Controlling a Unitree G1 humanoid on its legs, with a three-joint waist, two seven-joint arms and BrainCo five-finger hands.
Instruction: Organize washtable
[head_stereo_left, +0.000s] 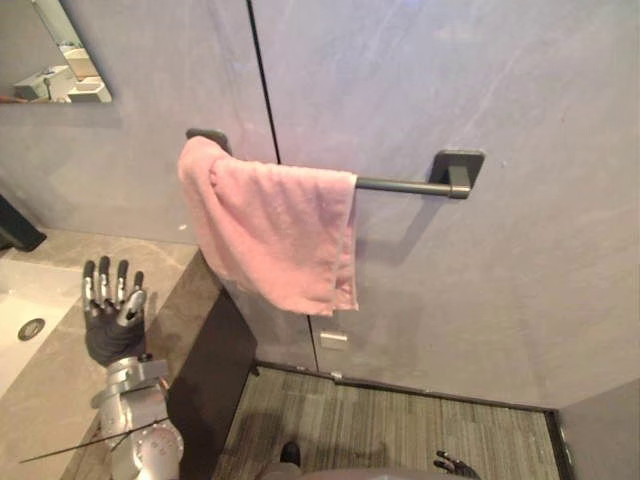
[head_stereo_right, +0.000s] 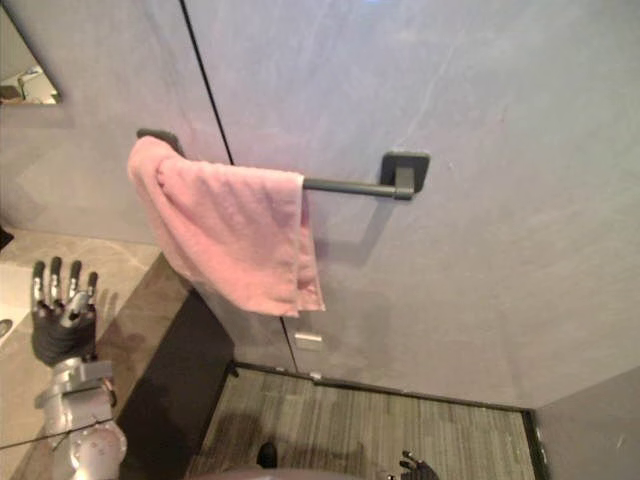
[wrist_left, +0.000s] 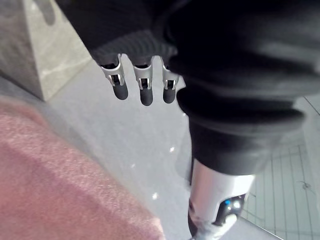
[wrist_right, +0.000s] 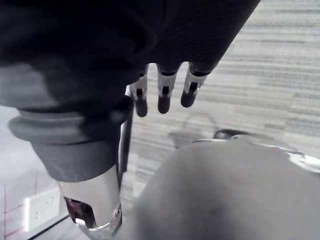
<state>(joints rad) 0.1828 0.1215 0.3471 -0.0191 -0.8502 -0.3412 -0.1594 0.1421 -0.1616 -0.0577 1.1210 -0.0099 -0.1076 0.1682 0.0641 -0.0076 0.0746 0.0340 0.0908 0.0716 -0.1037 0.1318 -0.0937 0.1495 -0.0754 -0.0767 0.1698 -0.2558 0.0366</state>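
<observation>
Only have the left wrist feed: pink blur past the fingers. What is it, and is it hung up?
Observer: A pink towel, draped over the left end of a dark wall-mounted towel bar, hanging unevenly.
Operator: Either robot hand on it?
Observer: No. The left robot hand is over the stone countertop, fingers straight and pointing up, apart from the towel. The right robot hand hangs low over the striped floor, holding nothing.
</observation>
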